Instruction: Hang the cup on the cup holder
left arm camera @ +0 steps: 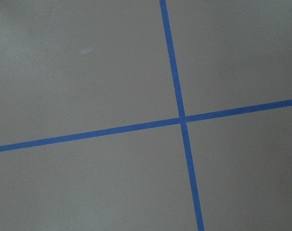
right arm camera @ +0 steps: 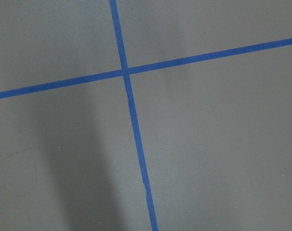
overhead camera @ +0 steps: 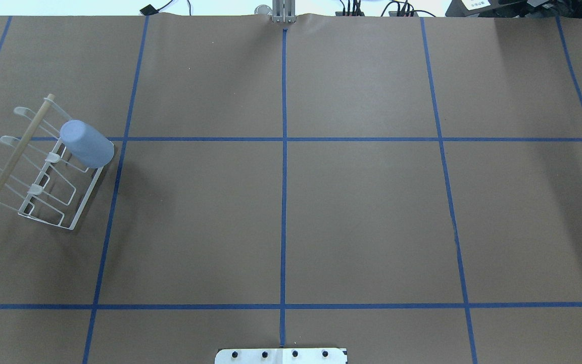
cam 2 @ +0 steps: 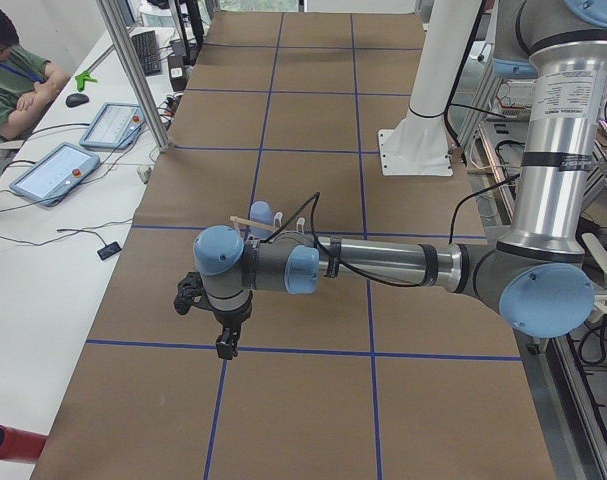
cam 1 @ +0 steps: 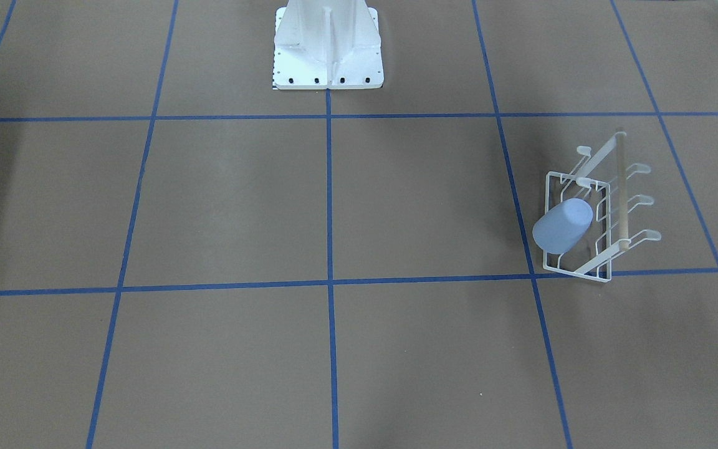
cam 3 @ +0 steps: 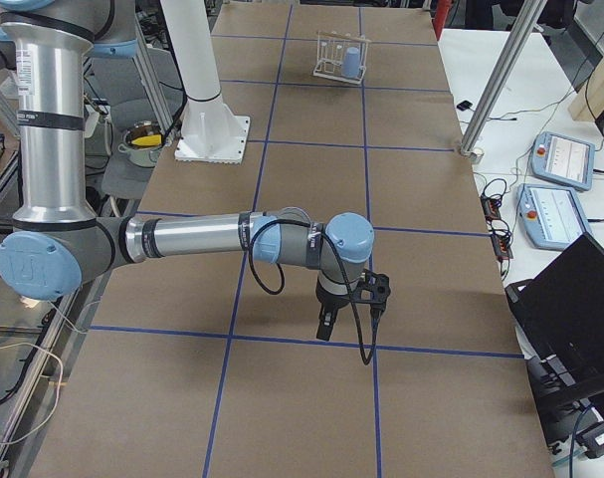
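The light blue-grey cup (cam 1: 561, 226) sits upside down and tilted over a prong of the white wire cup holder (cam 1: 622, 187). Both stand at the table's left side in the overhead view, the cup (overhead camera: 87, 144) beside the holder's wooden rod (overhead camera: 19, 147). The left gripper (cam 2: 223, 335) shows only in the exterior left view, above the table and apart from the rack. The right gripper (cam 3: 326, 324) shows only in the exterior right view, far from the cup (cam 3: 352, 62). I cannot tell whether either is open or shut. Both wrist views show only brown table and blue tape.
The robot's white base plate (cam 1: 328, 56) stands at the table's robot-side edge. A person (cam 2: 13, 70) sits at a side desk with control tablets (cam 2: 53, 170). A laptop (cam 3: 570, 299) and metal posts (cam 3: 496, 80) stand beyond the table's operator-side edge.
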Robot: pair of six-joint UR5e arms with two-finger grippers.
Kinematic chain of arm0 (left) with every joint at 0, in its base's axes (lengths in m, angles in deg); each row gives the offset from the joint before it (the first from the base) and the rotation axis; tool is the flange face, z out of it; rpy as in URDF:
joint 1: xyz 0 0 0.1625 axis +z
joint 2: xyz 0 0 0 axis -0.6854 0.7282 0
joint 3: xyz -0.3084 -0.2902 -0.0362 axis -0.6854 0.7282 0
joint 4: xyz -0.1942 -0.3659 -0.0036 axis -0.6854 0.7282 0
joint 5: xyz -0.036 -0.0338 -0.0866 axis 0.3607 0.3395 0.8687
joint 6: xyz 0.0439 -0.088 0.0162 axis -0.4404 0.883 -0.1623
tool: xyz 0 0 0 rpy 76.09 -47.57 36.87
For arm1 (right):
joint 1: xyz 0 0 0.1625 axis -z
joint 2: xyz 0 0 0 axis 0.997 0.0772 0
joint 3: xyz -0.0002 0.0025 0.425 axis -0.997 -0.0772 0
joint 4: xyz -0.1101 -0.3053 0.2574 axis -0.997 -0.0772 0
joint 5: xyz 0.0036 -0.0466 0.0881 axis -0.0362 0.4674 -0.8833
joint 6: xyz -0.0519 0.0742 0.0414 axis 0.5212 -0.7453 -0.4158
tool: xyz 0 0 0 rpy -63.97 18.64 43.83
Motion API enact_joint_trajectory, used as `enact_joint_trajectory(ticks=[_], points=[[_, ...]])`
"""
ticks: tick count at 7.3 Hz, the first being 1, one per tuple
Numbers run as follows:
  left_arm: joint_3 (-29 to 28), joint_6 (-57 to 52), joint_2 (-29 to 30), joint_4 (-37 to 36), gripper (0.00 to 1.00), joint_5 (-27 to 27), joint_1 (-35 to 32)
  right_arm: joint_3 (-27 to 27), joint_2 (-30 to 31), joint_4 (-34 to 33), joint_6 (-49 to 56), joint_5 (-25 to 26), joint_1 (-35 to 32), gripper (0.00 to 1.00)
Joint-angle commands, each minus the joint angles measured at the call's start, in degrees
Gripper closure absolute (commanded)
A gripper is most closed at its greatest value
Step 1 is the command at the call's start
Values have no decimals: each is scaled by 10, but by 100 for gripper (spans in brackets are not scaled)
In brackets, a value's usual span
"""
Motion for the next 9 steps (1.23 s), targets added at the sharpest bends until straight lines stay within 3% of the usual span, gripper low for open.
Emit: enact_joint_trajectory(ticks=[1, 9], points=[[0, 0, 1, 0, 1, -1, 0, 3, -2, 0, 0, 0, 0, 0], [-3, -1, 14, -4, 1, -2, 1, 5, -4, 0, -1, -3, 0, 0]])
